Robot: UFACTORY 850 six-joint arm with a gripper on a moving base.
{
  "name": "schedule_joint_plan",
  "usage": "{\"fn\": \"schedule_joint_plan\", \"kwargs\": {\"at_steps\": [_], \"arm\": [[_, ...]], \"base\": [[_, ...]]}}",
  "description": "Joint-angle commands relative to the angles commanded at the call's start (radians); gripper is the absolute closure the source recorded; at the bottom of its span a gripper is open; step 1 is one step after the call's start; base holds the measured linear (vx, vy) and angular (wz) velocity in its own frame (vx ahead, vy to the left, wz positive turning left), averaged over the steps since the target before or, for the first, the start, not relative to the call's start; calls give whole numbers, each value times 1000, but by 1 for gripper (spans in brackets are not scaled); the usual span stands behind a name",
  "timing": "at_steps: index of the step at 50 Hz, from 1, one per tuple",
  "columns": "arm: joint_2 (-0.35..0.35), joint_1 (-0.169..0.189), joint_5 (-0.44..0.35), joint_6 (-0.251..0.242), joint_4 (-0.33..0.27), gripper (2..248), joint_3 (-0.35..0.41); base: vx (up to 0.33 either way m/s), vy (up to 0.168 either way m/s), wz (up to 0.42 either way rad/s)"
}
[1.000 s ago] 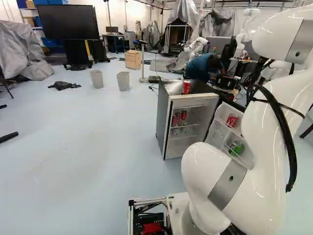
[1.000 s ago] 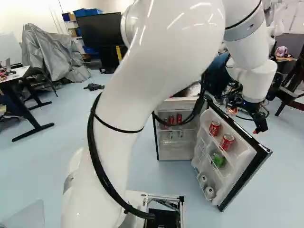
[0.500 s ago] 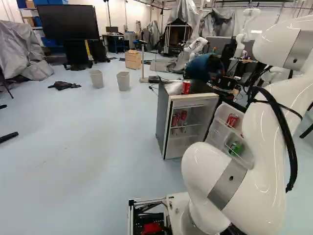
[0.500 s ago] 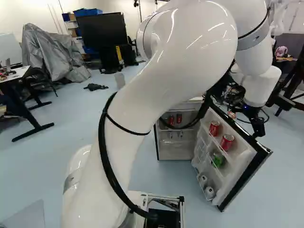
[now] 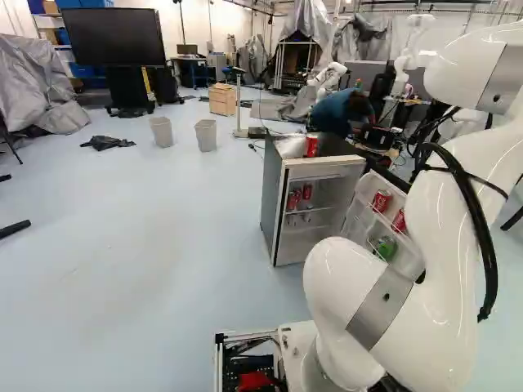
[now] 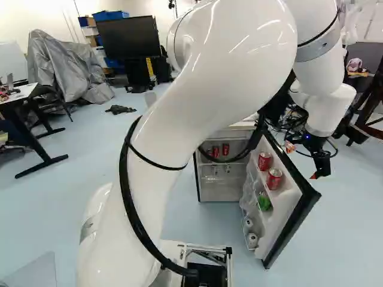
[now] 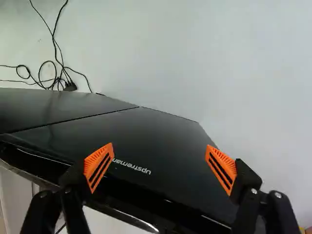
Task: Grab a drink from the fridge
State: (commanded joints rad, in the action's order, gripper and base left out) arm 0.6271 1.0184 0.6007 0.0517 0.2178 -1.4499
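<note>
Ahead of a white robot arm (image 5: 445,212), a small fridge (image 5: 274,192) stands open, a red can (image 5: 311,146) on top, more cans (image 5: 382,201) in the door (image 5: 357,222).

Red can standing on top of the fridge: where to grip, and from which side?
I'd grip the red can around its mid-body, coming down from above. It stands upright on the fridge with its top uncovered. Crumpled silvery wrap lies close beside it, so closing front-to-back should likely avoid snagging that.
</note>
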Motion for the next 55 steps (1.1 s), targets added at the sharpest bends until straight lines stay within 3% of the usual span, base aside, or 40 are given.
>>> {"fn": "schedule_joint_plan", "kwargs": {"at_steps": [55], "arm": [[-126,-2,0,0,0,3,186]], "base": [[0,0,0]]}}
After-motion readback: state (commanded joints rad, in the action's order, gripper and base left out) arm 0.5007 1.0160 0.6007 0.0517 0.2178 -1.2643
